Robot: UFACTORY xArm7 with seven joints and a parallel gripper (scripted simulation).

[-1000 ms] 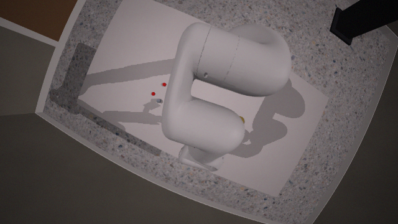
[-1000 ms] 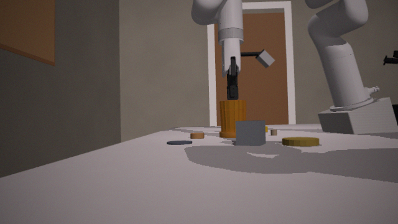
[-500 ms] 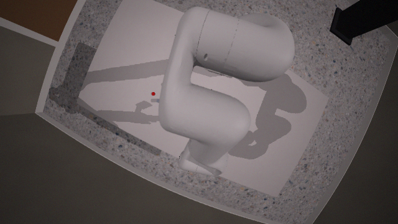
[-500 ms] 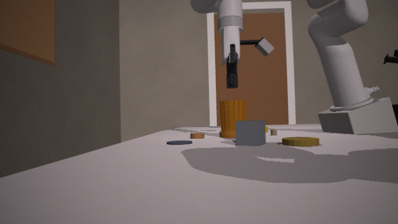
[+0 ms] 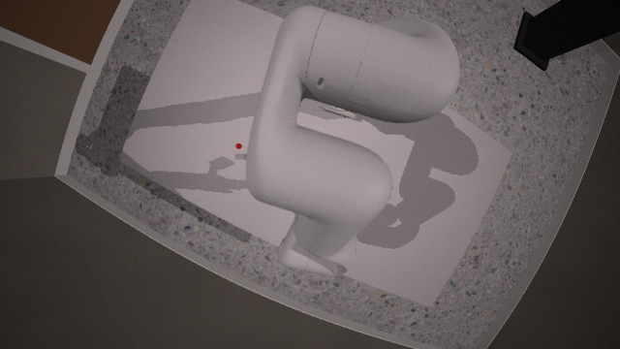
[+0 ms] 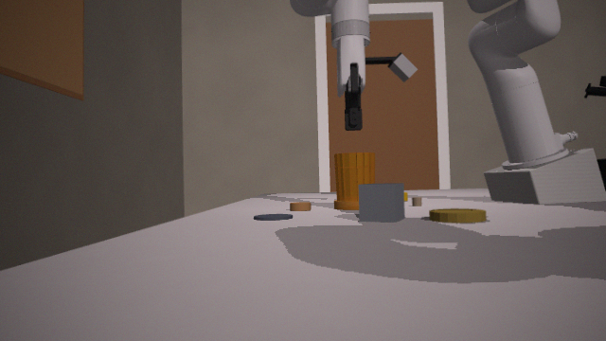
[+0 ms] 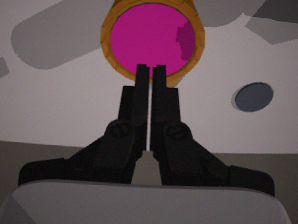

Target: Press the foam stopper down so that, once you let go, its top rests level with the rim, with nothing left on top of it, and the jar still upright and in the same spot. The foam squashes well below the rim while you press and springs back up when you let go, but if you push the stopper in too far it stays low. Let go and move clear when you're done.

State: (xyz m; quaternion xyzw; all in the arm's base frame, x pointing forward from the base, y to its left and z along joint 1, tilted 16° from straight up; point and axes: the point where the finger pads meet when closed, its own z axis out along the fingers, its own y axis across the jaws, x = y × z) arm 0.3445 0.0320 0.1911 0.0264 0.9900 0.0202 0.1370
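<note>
An orange ribbed jar (image 6: 354, 180) stands upright on the white table. In the wrist view a magenta foam stopper (image 7: 149, 39) fills its mouth, close to the rim; nothing lies on it. My gripper (image 6: 353, 124) (image 7: 150, 83) is shut and empty. It hangs straight above the jar, clear of it by a gap. In the top view the arm (image 5: 315, 160) hides the jar and the gripper.
A grey cube (image 6: 381, 202) stands just in front of the jar. A flat yellow disc (image 6: 457, 215), a dark flat disc (image 6: 273, 217) (image 7: 253, 96), a small orange puck (image 6: 300, 206) and a small beige peg (image 6: 417, 201) lie around it. A red dot (image 5: 238, 145) marks the table.
</note>
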